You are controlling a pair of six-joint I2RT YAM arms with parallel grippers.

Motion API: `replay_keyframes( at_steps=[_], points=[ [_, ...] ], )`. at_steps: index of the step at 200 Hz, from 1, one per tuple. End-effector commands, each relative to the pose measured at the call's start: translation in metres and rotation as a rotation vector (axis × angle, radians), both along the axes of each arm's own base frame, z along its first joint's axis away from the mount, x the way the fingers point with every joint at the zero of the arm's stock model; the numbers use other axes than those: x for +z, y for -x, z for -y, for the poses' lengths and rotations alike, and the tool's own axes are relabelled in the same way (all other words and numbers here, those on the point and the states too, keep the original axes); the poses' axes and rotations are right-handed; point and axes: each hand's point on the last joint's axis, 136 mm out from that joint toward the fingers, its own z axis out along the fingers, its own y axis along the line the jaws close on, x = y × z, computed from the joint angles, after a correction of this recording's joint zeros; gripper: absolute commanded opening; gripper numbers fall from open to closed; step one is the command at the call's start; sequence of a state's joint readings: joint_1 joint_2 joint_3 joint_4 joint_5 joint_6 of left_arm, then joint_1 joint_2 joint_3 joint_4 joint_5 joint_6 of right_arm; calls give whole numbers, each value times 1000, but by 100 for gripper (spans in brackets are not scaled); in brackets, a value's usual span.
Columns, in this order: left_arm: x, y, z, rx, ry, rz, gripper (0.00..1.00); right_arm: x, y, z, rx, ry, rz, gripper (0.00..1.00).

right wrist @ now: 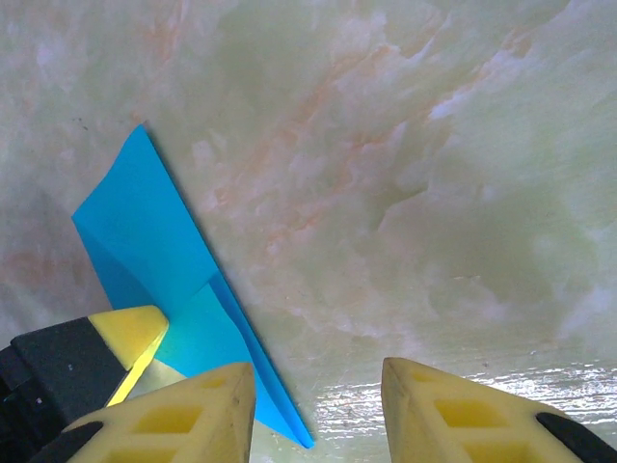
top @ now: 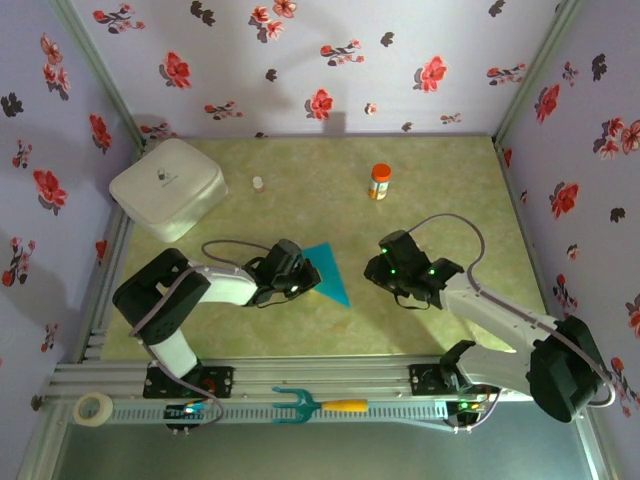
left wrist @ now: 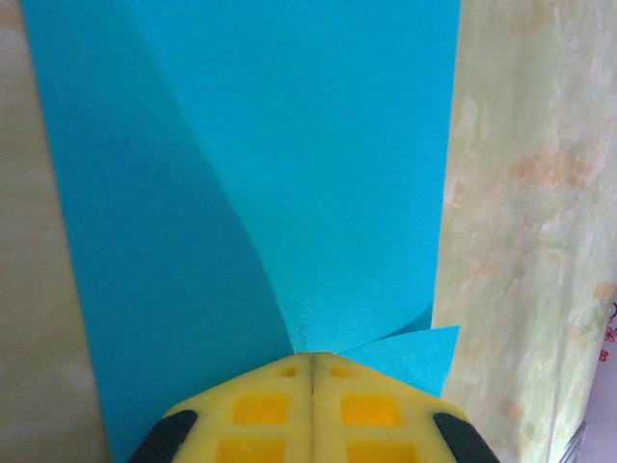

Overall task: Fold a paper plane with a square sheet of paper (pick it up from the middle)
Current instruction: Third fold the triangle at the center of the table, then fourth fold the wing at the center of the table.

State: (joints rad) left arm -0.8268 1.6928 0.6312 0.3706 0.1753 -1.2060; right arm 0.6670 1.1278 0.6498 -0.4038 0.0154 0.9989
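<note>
L gripper tight on folded teal paper; R gripper jaws apart, just beside it

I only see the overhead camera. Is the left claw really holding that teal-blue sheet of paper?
Observer: Yes. On its wrist camera the left gripper has its yellow fingers pressed together on the thin teal-blue sheet of paper.
Operator: Is the paper flat there?
Observer: No, a fold line runs away from the pinch.
Operator: And the other claw?
Observer: The right gripper is open with nothing between its fingers, over the green marbled table beside the paper.
</note>
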Motion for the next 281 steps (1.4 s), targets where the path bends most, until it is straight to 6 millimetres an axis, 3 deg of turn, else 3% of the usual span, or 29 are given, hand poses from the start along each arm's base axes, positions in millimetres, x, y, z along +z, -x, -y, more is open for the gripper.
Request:
replay_keyframes(
  at_steps=[1, 50, 84, 142, 196, 262, 281],
  points=[
    [5, -1, 5, -31, 1, 24, 0, -2, -6, -3, 17, -6, 34, 40],
    [22, -3, 5, -44, 8, 77, 8, 3, -26, -21, 183, 24, 182, 43],
    [38, -8, 1, -65, -7, 133, 19, -2, -22, -47, 256, -86, 149, 43],
    [44, -15, -35, 14, -28, 167, 31, -19, -26, -83, 395, -133, 50, 44],
    [41, -18, -67, 114, 12, 155, 38, -32, -24, -97, 459, -165, 1, 43],
    [36, -20, -61, 102, 65, 106, 40, -29, -21, -97, 502, -160, 9, 13],
    [40, -23, -51, 79, 114, 100, 42, -25, -22, -96, 499, -177, 22, 7]
  ],
)
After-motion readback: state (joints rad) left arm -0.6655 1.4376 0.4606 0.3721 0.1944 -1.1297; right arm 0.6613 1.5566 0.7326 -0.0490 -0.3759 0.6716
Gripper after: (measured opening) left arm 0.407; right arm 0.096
